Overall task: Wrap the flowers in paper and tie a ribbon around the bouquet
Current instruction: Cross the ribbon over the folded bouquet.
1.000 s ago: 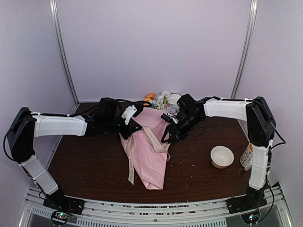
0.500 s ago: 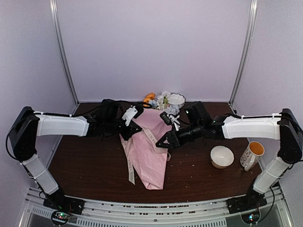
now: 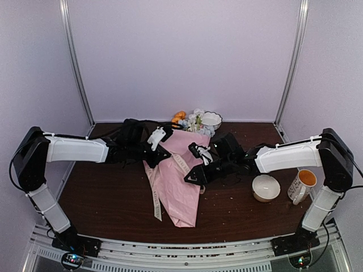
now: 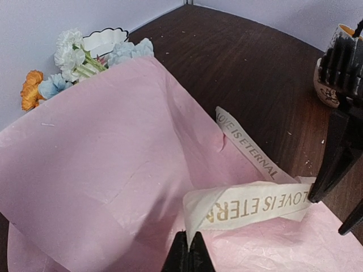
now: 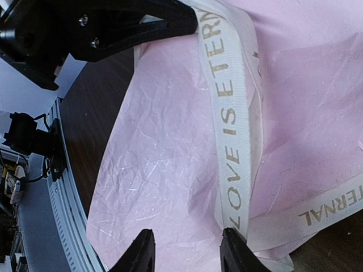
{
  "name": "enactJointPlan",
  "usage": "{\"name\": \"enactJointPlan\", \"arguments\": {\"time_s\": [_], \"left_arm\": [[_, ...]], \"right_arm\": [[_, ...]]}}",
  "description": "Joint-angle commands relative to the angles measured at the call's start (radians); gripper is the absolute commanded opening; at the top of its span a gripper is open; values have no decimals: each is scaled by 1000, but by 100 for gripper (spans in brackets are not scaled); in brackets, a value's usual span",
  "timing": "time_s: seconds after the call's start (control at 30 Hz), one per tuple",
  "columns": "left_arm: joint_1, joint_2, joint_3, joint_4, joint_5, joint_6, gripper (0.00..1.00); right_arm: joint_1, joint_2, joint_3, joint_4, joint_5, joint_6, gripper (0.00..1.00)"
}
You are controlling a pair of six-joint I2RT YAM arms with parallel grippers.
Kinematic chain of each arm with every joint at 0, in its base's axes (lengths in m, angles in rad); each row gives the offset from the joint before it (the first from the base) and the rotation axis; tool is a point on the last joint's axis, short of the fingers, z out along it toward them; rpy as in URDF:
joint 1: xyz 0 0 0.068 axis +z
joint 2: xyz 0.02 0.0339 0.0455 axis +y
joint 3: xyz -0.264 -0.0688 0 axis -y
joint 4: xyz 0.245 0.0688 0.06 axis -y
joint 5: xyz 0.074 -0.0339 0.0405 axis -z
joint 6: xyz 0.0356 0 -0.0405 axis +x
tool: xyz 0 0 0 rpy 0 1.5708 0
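Pinching the ribbon (image 4: 249, 207) is the left claw (image 4: 188, 243); the right claw (image 5: 187, 232) gapes.

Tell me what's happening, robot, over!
Left gripper shut on ribbon. Right gripper open at ribbon. Paper over flowers, no bow yet. Nothing in the way.

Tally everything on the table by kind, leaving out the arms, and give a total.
Bowls: 2
Mug: 1
Pink paper sheet: 1
Ribbon: 1
Flower bunch: 1
Total: 6
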Motion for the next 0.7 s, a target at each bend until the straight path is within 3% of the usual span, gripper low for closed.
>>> {"name": "enactJointPlan", "arguments": {"time_s": [0.0,0.23,0.67], "left_arm": [[8,14,37,16,8,-8,0],[8,18,42,4,6,-3,0],[7,-4,52,-36,68,12,0]], "right_arm": [[3,15,33,-47,69,-13,42],[-2,96,148,-183,102,-60,44],[-17,81,215,-230,298,-75,46]]}}
